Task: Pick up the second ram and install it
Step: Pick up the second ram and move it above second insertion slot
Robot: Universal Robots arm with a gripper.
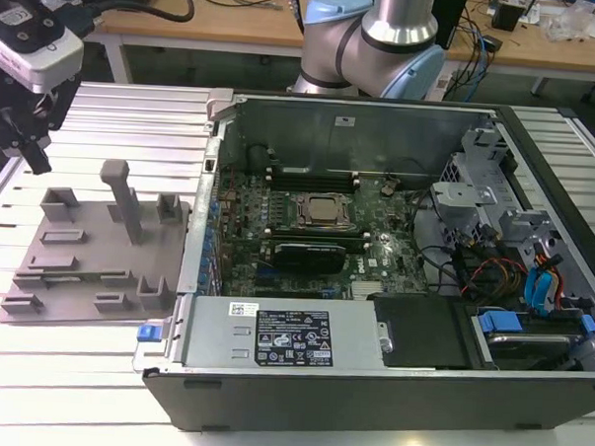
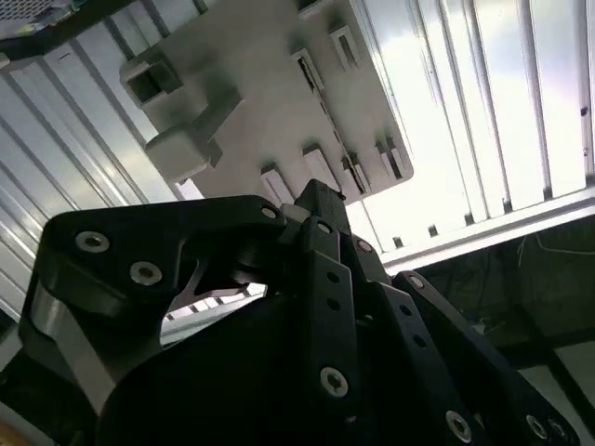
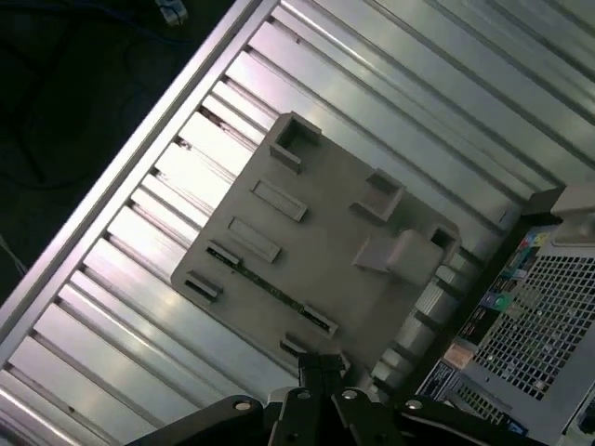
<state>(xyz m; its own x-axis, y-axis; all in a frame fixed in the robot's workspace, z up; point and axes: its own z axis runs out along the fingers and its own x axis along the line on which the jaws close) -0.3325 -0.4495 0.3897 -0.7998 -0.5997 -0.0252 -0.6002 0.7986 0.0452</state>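
**Claw closed and empty near the holder; stick in its slot**

Gripper hung over the slatted table at the exterior view's left, near the grey holder but clear of it, and well apart from the open computer case; judged a stand-off pose that let the wrist cameras look down on the holder. In both wrist views the fingertips sat together, nothing between them.

The second ram showed in the first wrist view as a thin green edge in a slot of the holder (edge-up, presumably so its flat sides can be pinched); untouched.

Hard to make out: its chips and label from this angle; the stick itself in the exterior view; the slots on the motherboard, partly shadowed.
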